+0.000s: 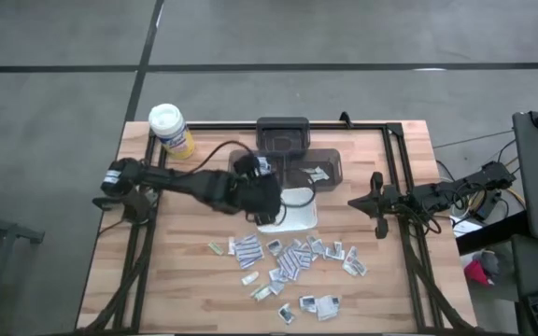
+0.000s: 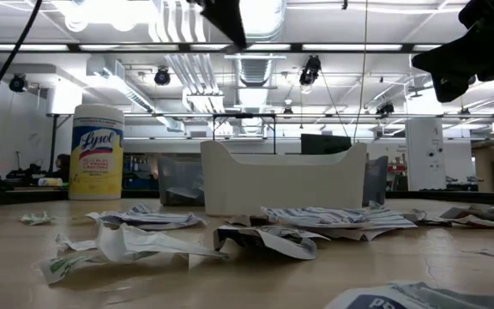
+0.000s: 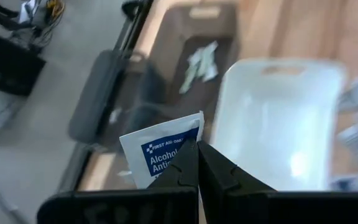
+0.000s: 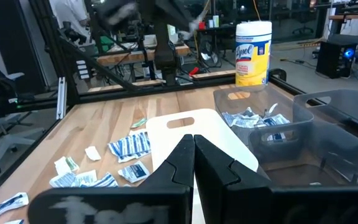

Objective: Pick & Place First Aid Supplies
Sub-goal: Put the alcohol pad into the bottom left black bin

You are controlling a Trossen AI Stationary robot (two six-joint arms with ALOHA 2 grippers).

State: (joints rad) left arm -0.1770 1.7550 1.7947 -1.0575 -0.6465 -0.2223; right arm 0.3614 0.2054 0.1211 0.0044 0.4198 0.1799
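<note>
Writing: the held packet (image 3: 163, 149) reads "FIRST AID ONLY" on a blue band, then "Alcohol" and "Anti…", the rest hidden behind the fingers; the canister (image 2: 98, 152) reads "Lysol".
Left pincer (image 3: 197, 163): pressed together, pinching the white packet by its lower edge, above the worktop (image 1: 185, 271) just beside the white tray (image 3: 278, 124) and the dark bin (image 3: 191, 56).
Right pincer (image 4: 194, 155): pressed together, holding nothing, at the worktop's right side, well apart from the packets.
Loose packets (image 1: 292, 261): over a dozen scattered flat on the wood in front of the tray, white and grey with bluish print, a few greenish; some crumpled in the low view.
Bins: a few packets (image 4: 253, 118) lie in a clear bin (image 4: 303, 130) beside the tray; a second dark bin (image 1: 283, 135) stands behind it.
Canister: yellow with white lid, upright at the worktop's far left corner.
In the way: the left arm (image 1: 194, 185) reaches across the tray's far left corner, covering part of it from above.
</note>
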